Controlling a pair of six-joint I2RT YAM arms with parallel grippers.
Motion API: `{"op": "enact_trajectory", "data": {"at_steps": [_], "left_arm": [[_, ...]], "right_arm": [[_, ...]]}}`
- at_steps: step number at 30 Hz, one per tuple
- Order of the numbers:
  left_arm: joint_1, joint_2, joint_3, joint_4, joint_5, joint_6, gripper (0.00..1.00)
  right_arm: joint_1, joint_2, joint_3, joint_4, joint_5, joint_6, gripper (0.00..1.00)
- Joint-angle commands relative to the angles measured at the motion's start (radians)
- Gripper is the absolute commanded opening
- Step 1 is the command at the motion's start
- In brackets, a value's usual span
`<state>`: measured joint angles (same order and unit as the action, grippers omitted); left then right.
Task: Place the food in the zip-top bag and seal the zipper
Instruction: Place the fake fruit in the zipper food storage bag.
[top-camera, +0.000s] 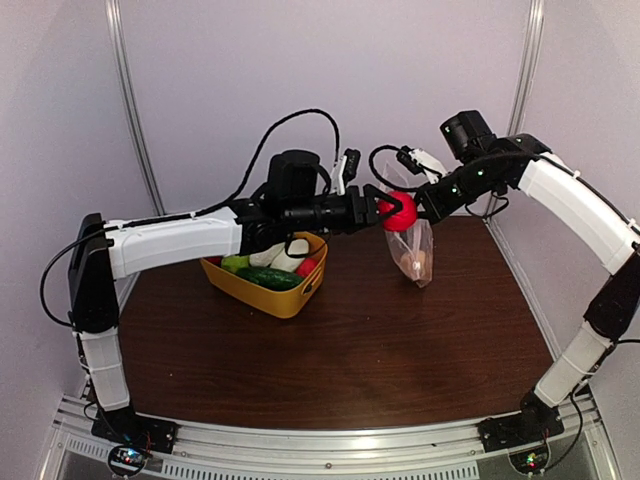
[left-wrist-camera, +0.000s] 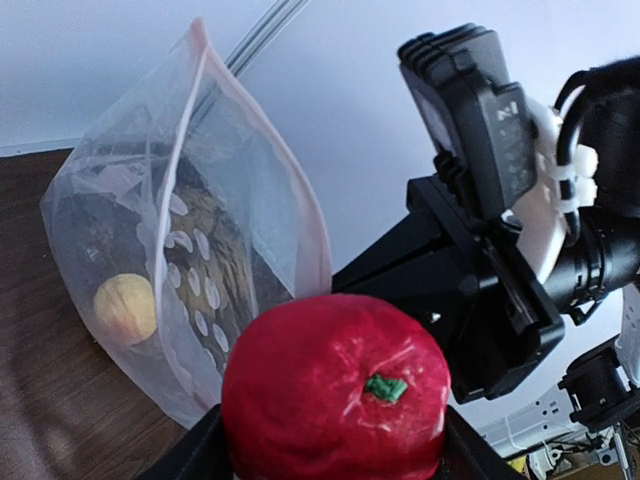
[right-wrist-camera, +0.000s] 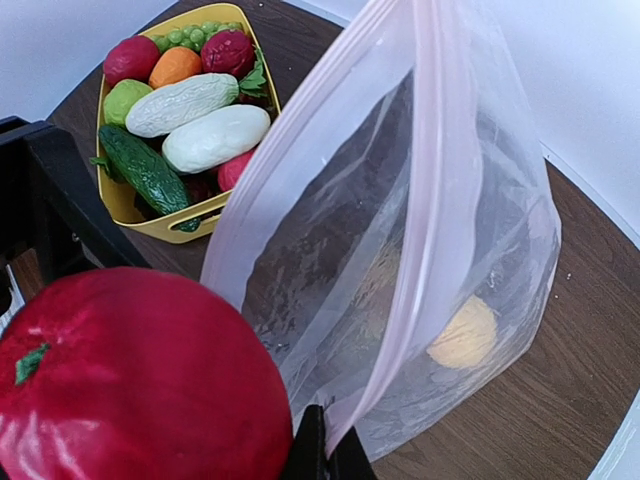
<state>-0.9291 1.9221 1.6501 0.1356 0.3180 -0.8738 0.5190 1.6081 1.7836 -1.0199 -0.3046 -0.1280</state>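
My left gripper (top-camera: 398, 210) (left-wrist-camera: 335, 445) is shut on a red round toy fruit (top-camera: 402, 211) (left-wrist-camera: 335, 385) (right-wrist-camera: 130, 375) with a green stem, held in the air right at the mouth of the zip-top bag (top-camera: 415, 245) (left-wrist-camera: 190, 260) (right-wrist-camera: 400, 250). My right gripper (top-camera: 427, 200) (right-wrist-camera: 325, 455) is shut on the bag's upper edge by the pale zipper (left-wrist-camera: 262, 135) (right-wrist-camera: 440, 150) and holds the bag hanging, mouth open, its bottom above the table. A yellow-tan food piece (top-camera: 413, 265) (left-wrist-camera: 125, 308) (right-wrist-camera: 462, 333) lies inside the bag.
A yellow tub (top-camera: 262, 292) (right-wrist-camera: 112, 195) stands left of the bag, under the left arm. It holds a dark green cucumber (right-wrist-camera: 145, 168), two white pieces (right-wrist-camera: 215, 138), red, orange and green pieces and green grapes (right-wrist-camera: 190, 33). The brown table (top-camera: 350, 360) ends at grey walls.
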Motion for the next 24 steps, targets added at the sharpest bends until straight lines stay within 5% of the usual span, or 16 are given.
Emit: {"op": "enact_trajectory", "data": {"at_steps": [1, 10, 15, 19, 24], "left_arm": [[0.010, 0.059, 0.056, -0.128, -0.169, -0.005, 0.40], [0.011, 0.055, 0.085, -0.170, -0.228, 0.011, 0.42], [0.003, 0.082, 0.153, -0.085, -0.144, 0.084, 0.71], [-0.005, 0.073, 0.263, -0.211, -0.159, 0.187, 0.82], [-0.005, -0.013, 0.224, -0.244, -0.199, 0.238, 0.93]], "right_arm": [[0.038, -0.050, 0.027, -0.016, -0.080, -0.009, 0.00], [0.038, -0.061, 0.023, -0.019, -0.083, -0.006, 0.00], [0.038, -0.037, 0.056, -0.032, -0.172, 0.003, 0.00], [0.027, -0.036, 0.099, -0.032, -0.151, 0.002, 0.00], [-0.043, -0.029, 0.121, -0.028, -0.154, 0.007, 0.00]]}}
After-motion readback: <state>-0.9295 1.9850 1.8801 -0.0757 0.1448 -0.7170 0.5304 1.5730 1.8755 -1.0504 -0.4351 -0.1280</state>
